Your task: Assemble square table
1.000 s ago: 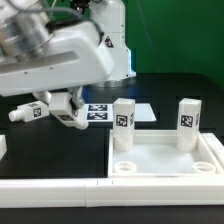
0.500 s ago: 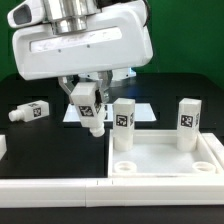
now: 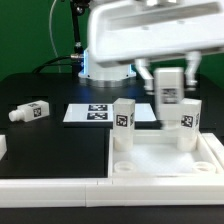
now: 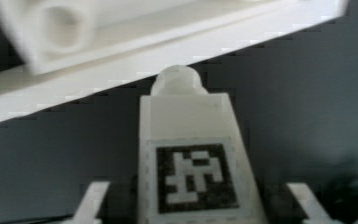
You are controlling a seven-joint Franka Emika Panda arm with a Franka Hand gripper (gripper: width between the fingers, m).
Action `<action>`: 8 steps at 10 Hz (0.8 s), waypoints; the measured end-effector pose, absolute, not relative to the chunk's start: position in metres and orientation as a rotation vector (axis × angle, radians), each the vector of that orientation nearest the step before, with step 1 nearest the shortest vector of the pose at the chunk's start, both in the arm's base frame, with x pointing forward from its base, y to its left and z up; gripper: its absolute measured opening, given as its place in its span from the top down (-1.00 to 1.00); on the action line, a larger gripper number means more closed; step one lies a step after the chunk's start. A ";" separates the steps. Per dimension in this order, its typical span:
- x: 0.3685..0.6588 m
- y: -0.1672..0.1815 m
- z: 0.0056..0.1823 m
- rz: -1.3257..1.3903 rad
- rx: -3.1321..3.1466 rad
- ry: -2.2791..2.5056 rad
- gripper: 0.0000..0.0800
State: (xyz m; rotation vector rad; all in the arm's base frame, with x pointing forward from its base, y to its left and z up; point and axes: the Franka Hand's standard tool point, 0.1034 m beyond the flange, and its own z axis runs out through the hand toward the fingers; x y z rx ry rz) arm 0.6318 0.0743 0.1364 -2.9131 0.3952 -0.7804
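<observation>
Square table slab (image 3: 165, 158) sits lower right in the exterior view; left rear leg (image 3: 124, 125) and right rear leg (image 3: 188, 120) stand upright in its back sockets; gripper (image 3: 168, 90) hangs upper right, jaws clamped on a third leg (image 4: 190, 140); step looks like leg insertion; next move calls for lining it up over the empty front socket (image 3: 124, 167); fourth leg (image 3: 30, 111) lies mid-left.

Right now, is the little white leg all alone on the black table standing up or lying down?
Lying down: the lone leg rests on its side, its tag showing toward the camera.
</observation>
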 end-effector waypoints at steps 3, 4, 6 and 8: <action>0.631 0.069 0.135 -0.796 -2.933 0.369 0.29; 0.631 0.071 0.134 -0.797 -2.944 0.328 0.29; 0.636 0.088 0.114 -0.793 -3.009 0.038 0.29; 0.635 0.096 0.106 -0.784 -3.008 0.026 0.29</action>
